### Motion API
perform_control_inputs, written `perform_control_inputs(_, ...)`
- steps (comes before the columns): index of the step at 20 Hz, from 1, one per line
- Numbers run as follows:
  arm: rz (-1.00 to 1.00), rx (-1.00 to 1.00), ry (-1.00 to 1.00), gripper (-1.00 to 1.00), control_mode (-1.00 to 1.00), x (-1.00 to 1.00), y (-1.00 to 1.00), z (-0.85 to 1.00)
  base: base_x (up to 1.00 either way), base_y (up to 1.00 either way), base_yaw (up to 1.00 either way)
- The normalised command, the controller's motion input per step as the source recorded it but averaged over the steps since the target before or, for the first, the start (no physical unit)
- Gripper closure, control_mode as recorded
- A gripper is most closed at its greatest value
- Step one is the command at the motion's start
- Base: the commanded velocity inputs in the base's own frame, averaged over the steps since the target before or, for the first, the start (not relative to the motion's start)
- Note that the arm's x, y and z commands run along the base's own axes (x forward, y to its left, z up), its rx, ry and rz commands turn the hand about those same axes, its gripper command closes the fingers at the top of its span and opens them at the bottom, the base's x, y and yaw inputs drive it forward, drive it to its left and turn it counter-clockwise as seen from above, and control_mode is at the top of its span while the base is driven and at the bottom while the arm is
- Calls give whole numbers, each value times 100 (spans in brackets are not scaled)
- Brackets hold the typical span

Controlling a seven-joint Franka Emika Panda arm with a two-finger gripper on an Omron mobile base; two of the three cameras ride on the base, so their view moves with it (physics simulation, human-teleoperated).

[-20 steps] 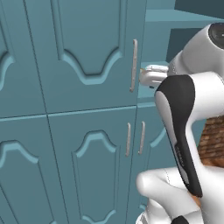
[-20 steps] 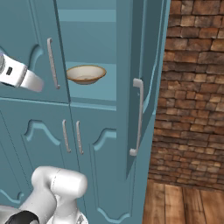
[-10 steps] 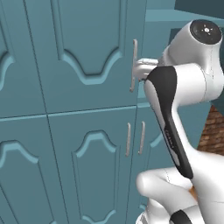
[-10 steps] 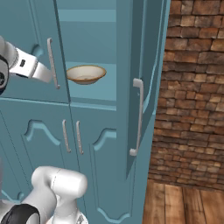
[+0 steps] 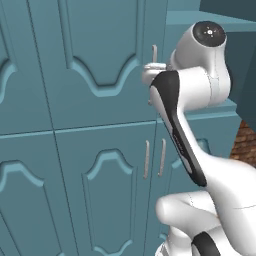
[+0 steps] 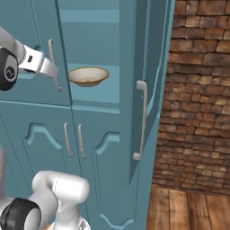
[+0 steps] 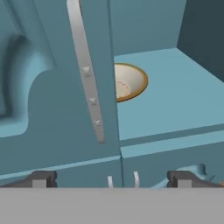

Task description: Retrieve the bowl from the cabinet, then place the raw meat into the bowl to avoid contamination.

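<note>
Room: simulated kitchen, a red-brown brick wall point(image 6: 197, 90) right of the cabinet, wooden floor point(image 6: 188, 211) at the wall's foot
Cabinet: tall teal cabinet point(image 6: 108, 148) with raised arched panels; its upper right door point(image 6: 148, 81) stands swung out toward the brick wall, edge-on in the right base view, a silver bar handle point(image 6: 141, 119) on it; the upper left door point(image 5: 85, 55) is shut
Lower doors: two shut doors below the open compartment, a pair of slim silver handles point(image 6: 74, 140) side by side where they meet
Shelf: teal shelf point(image 7: 170, 92) inside the open upper compartment of the cabinet, level with the arm's wrist
Arm: white arm point(image 5: 192, 95) raised in front of the cabinet, reaching to the shut upper door's handle point(image 7: 87, 78)
Bowl: shallow tan bowl point(image 6: 88, 76) with a darker rim, upright on the shelf inside the cabinet, toward the left of the compartment; from the hand camera the shut door's edge hides its left part
Hand: the hand point(image 7: 109, 179) has its fingertips point(image 7: 41, 178) spread wide with nothing between them, just in front of the shut door's handle, apart from the bowl
Raw meat: cannot tell where it is
</note>
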Motion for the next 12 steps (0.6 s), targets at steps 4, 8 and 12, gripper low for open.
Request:
perform_control_inputs(4,0,-1,-4,-100,-100,38,0,-10,0,0,0)
perform_control_inputs(8,0,0,-3,-100,-100,40,0,-16,0,0,0)
perform_control_inputs(12,0,-3,-3,-100,-100,41,2,-18,0,0,0)
